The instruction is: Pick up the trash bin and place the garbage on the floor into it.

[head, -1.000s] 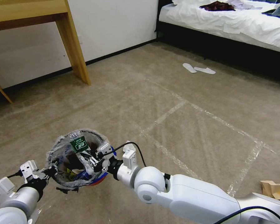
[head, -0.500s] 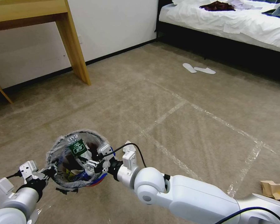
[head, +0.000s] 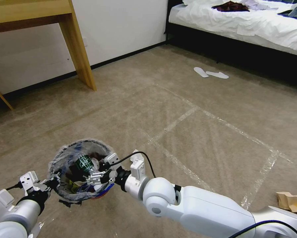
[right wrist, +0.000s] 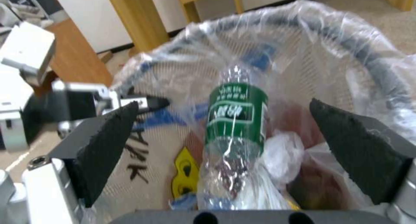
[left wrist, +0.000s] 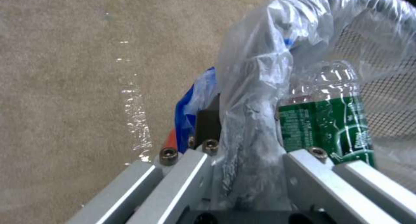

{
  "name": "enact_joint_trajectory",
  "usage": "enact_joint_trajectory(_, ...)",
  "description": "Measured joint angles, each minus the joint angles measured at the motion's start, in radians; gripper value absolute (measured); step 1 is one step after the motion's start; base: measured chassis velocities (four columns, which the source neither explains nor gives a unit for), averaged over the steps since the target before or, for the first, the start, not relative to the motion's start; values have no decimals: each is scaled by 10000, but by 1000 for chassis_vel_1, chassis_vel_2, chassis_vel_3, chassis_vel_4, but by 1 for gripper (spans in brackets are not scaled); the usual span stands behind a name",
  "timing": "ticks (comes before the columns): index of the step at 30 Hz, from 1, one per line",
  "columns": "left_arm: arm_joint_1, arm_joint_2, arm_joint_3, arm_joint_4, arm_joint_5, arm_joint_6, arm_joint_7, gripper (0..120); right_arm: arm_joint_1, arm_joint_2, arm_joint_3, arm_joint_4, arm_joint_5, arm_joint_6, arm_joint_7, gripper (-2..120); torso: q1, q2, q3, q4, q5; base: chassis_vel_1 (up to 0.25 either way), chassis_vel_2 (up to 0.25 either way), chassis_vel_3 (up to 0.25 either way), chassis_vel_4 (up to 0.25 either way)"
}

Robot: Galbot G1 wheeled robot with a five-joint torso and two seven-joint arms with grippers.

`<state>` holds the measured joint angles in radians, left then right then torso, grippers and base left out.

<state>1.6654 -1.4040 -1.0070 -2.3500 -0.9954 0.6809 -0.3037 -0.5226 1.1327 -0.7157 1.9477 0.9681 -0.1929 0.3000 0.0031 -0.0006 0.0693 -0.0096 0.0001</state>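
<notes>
Crinkled clear liner on trash bin (head: 76, 195) pinched by left hand (left wrist: 242, 172); right hand (right wrist: 229, 143) wide above green-label bottle (right wrist: 234, 120).

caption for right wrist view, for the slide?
Open right hand over the trash bin, green-label bottle released among the litter inside.

Left end effector (head: 52, 181) clamped; right end effector (head: 95, 173) spread wide.
</notes>
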Motion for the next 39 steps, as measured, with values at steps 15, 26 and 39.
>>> enact_joint_trajectory(15, 17, -13, -97, 54, 21, -5, 6, 1, 70, 294, 1645, 300, 100, 2064, -1444, 100, 0, 0, 0, 0, 0, 0, 0, 0, 0)
enact_joint_trajectory(26, 53, -20, -234, 62, -26, -7, 8, 1, -195, 465, 2230, 126, -267, 3406, -2408, 100, 0, -1, 0, 0, 0, 0, 0, 0, 0)
enact_joint_trajectory(39, 8, -6, -234, 72, -39, -7, 2, 1, -669, 456, 3226, 145, -275, 3789, -2835, 100, 0, 0, 0, 0, 0, 0, 0, 0, 0)
